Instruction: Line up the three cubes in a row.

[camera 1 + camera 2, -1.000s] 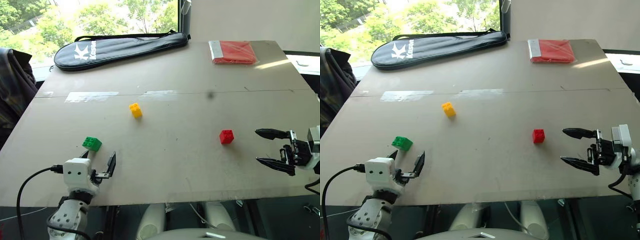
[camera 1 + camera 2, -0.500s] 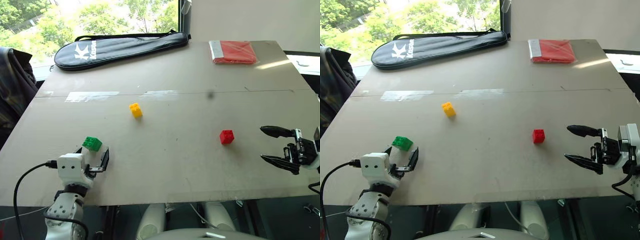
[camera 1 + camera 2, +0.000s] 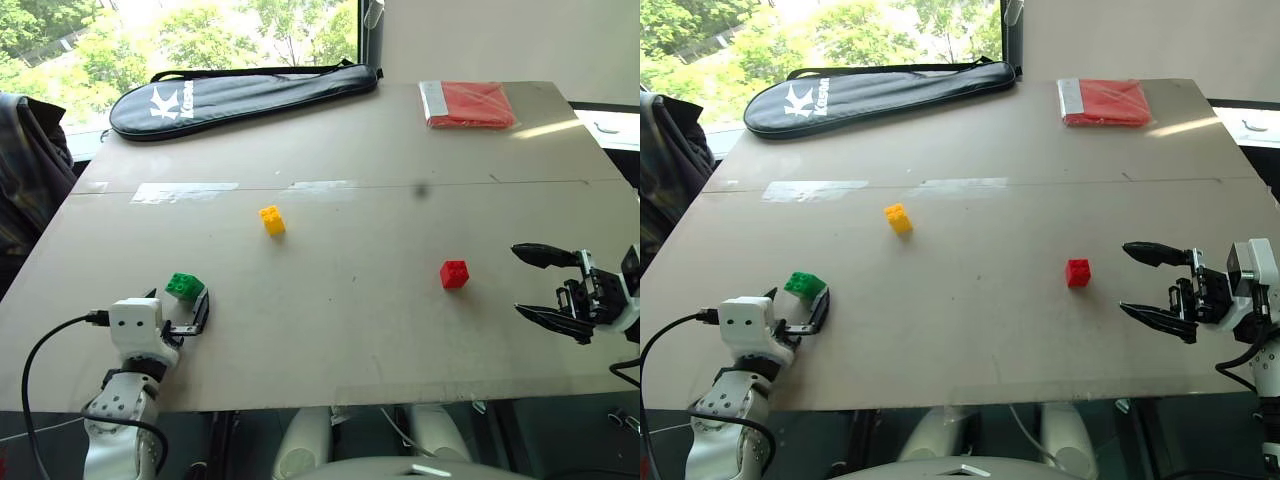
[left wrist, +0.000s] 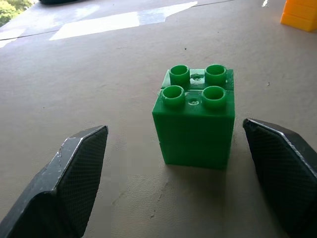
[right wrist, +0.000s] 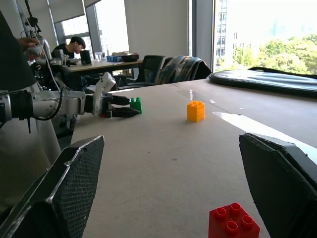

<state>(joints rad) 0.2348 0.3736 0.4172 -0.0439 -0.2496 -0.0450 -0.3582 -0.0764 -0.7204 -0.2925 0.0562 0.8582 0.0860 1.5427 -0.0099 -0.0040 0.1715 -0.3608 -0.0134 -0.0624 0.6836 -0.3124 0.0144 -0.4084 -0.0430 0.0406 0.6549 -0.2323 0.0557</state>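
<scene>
danger we see is a knock: the left claw [image 4: 178, 198] stands apart around the green cube [image 4: 194, 118] near the bench [image 3: 350, 340] front edge, off-centre, so one finger may push it. right claw [image 3: 1155, 290] gapes empty beside the red cube [image 3: 1077, 272]; yellow cube [image 3: 898, 218] lies mid-bench.

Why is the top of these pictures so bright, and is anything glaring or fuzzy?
Left eye view: daylight pours through the window behind the grey table, washing out the trees; pale glare streaks cross the tabletop near the small yellow studded plastic brick. Left wrist view: the small green studded brick is sharp. Right wrist view: the window side is overexposed, and the black fingers look soft.
</scene>
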